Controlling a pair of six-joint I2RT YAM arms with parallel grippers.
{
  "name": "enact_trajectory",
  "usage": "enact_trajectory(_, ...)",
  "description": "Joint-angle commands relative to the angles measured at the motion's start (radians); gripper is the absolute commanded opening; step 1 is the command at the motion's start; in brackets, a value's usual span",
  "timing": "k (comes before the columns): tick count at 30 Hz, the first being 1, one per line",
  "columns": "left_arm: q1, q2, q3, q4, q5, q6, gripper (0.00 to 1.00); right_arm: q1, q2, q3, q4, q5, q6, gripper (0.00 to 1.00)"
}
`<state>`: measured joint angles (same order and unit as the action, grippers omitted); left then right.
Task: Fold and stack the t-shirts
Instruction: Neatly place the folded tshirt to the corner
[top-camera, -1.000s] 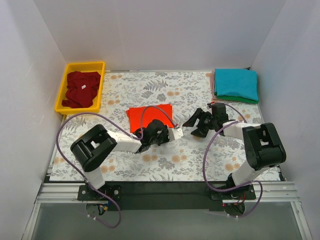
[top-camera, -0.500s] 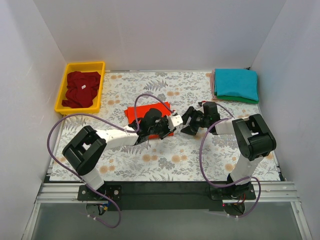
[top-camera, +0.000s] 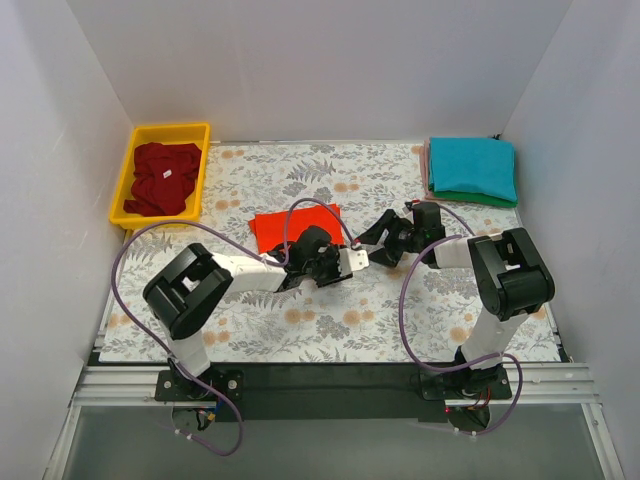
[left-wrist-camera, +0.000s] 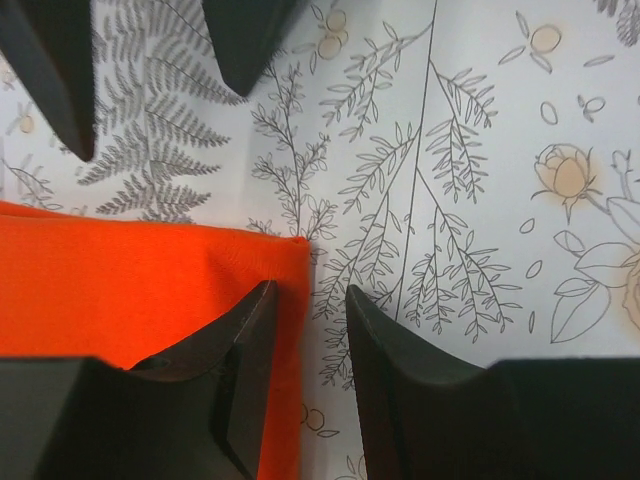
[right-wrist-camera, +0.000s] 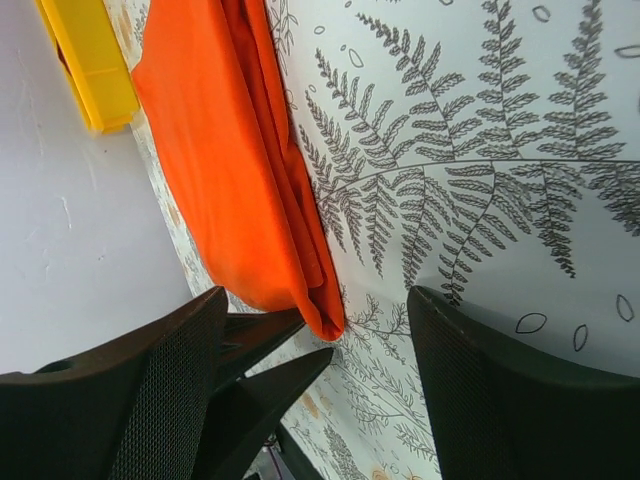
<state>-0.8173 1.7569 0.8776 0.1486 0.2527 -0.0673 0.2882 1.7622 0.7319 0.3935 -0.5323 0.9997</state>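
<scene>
A bright orange-red t-shirt (top-camera: 295, 224) lies folded on the floral cloth at mid table. My left gripper (top-camera: 350, 256) sits low at the shirt's near right corner. In the left wrist view the jaws (left-wrist-camera: 307, 300) stand a little apart over the shirt's edge (left-wrist-camera: 120, 285), holding nothing. My right gripper (top-camera: 379, 243) faces it from the right, wide open (right-wrist-camera: 315, 385) and empty, with the shirt's folded corner (right-wrist-camera: 235, 170) just ahead. A teal t-shirt (top-camera: 472, 165) lies stacked on a green one (top-camera: 482, 199) at the back right. The maroon t-shirt (top-camera: 160, 176) lies crumpled in a bin.
The yellow plastic bin (top-camera: 170, 130) stands at the back left, also seen in the right wrist view (right-wrist-camera: 90, 60). White walls close in the table on three sides. The two grippers' fingertips are close together beside the shirt corner.
My left gripper has gone from shut to slightly open, letting go of the shirt's corner. The right gripper has moved left, closer to that corner.
</scene>
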Motion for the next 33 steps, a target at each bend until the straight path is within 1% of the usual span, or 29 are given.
enact_trajectory(1,-0.003,0.032,0.009,-0.012,0.005,0.052,0.33,-0.009,-0.015,-0.008,0.016,0.02,0.0,0.79)
enact_trajectory(3,-0.003,0.049,0.006,-0.011,0.006,0.06,0.32,-0.007,-0.015,-0.009,0.016,0.02,0.0,0.79)
enact_trajectory(4,-0.003,0.062,0.003,-0.009,0.002,0.063,0.24,-0.007,-0.014,-0.009,0.016,0.017,0.0,0.79)
enact_trajectory(7,0.0,0.078,0.007,0.003,-0.012,0.06,0.14,-0.008,-0.006,-0.009,0.018,0.017,-0.001,0.79)
enact_trajectory(8,0.001,0.082,0.014,0.002,-0.013,0.046,0.09,-0.007,-0.003,-0.008,0.019,0.014,-0.001,0.79)
enact_trajectory(10,0.012,0.082,0.027,-0.012,-0.001,0.032,0.05,-0.006,0.008,-0.005,0.018,0.012,-0.003,0.79)
enact_trajectory(11,0.013,0.084,0.044,-0.023,0.006,0.026,0.01,-0.003,0.01,-0.005,0.019,0.014,-0.003,0.79)
enact_trajectory(21,0.058,0.021,0.113,-0.077,0.106,-0.112,0.0,0.015,0.054,0.032,0.039,0.006,0.013,0.8)
enact_trajectory(24,0.06,-0.008,0.109,-0.046,0.106,-0.132,0.0,0.031,0.062,0.035,0.06,0.008,0.025,0.81)
enact_trajectory(28,0.06,-0.017,0.127,-0.046,0.123,-0.164,0.0,0.052,0.077,0.034,0.097,0.018,0.062,0.82)
enact_trajectory(33,0.06,-0.025,0.155,-0.044,0.126,-0.2,0.0,0.085,0.117,0.053,0.119,0.028,0.112,0.8)
